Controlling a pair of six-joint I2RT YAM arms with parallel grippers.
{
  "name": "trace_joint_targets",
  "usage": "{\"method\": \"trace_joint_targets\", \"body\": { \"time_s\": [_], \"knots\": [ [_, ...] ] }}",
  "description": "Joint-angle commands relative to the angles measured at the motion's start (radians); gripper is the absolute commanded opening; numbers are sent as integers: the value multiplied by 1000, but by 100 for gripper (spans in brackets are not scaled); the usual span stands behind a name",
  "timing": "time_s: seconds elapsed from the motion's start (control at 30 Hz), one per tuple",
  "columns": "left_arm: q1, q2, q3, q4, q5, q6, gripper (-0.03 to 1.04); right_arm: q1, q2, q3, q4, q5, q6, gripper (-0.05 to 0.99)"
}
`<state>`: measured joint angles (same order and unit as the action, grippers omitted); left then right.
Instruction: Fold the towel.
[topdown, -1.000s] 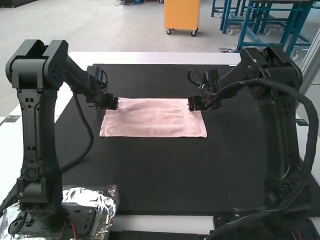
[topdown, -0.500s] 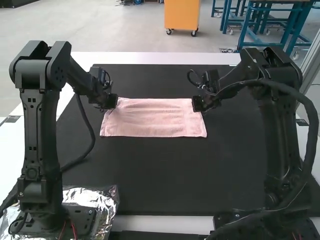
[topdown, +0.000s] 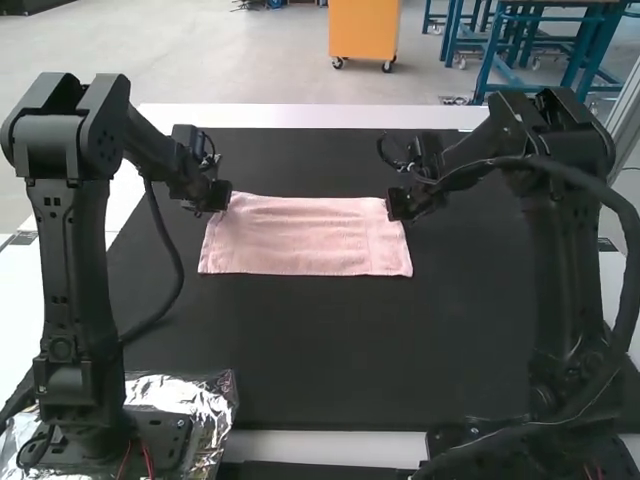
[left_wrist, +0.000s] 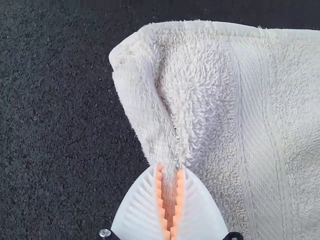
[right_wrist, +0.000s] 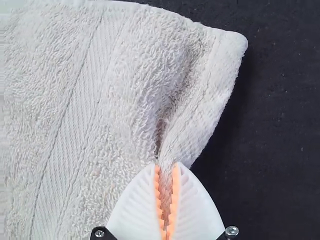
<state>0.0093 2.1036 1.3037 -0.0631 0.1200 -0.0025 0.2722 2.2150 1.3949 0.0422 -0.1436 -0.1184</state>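
Note:
My left gripper (topdown: 217, 197) is at the left end of the pink towel (topdown: 308, 240), and my right gripper (topdown: 398, 206) is at its right end. The towel lies as a wide, flat rectangle across the mat. In the left wrist view, my left gripper (left_wrist: 170, 200) is shut on the towel's side edge (left_wrist: 162, 135), which puckers into a ridge. My right gripper (right_wrist: 166, 200) pinches the opposite side edge (right_wrist: 185, 132) in the right wrist view, with a similar crease running from its tips.
A black mat (topdown: 330, 350) covers most of the white table (topdown: 300, 117). Crumpled foil (topdown: 222, 405) lies around the left arm's base, at the near left corner. A dark cable loops beside each arm.
Over the last second my right gripper has closed on the towel. My left gripper has closed on it too.

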Motion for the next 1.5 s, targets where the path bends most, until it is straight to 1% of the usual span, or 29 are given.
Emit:
{"method": "trace_joint_targets", "body": {
  "time_s": [0.0,0.1,0.17,0.27,0.33,0.43,0.63,0.83,1.07,1.13,1.37,1.47],
  "knots": [
    [35,-67,-1,-17,0,21,2,-39,-98,7,-18,-37,13,-2],
    [47,-97,-4,-50,6,27,2,-50,-140,-11,-45,-70,23,-2],
    [50,-119,-11,-63,10,27,2,-53,-166,-33,-45,-76,23,-2],
    [57,-149,-30,-75,10,47,2,-53,-207,-71,-47,-80,28,-2],
    [55,-172,-47,-83,12,48,2,-53,-232,-96,-51,-85,28,-2],
    [55,-215,-83,-87,10,48,2,-53,-273,-132,-67,-106,29,-2],
    [50,-297,-150,-98,10,56,2,-53,-371,-226,-73,-120,31,-2],
    [49,-379,-250,-103,9,56,2,-53,-456,-327,-77,-148,43,-2],
    [47,-465,-383,-83,-2,56,2,-53,-508,-444,-74,-163,43,-2],
    [47,-487,-420,-64,-2,56,2,-53,-515,-474,-67,-163,42,-2],
    [47,-518,-537,0,-2,55,2,-51,-514,-571,24,-159,51,-2],
    [47,-524,-586,34,-10,55,2,-53,-509,-602,62,-156,52,-2]
  ]
}}
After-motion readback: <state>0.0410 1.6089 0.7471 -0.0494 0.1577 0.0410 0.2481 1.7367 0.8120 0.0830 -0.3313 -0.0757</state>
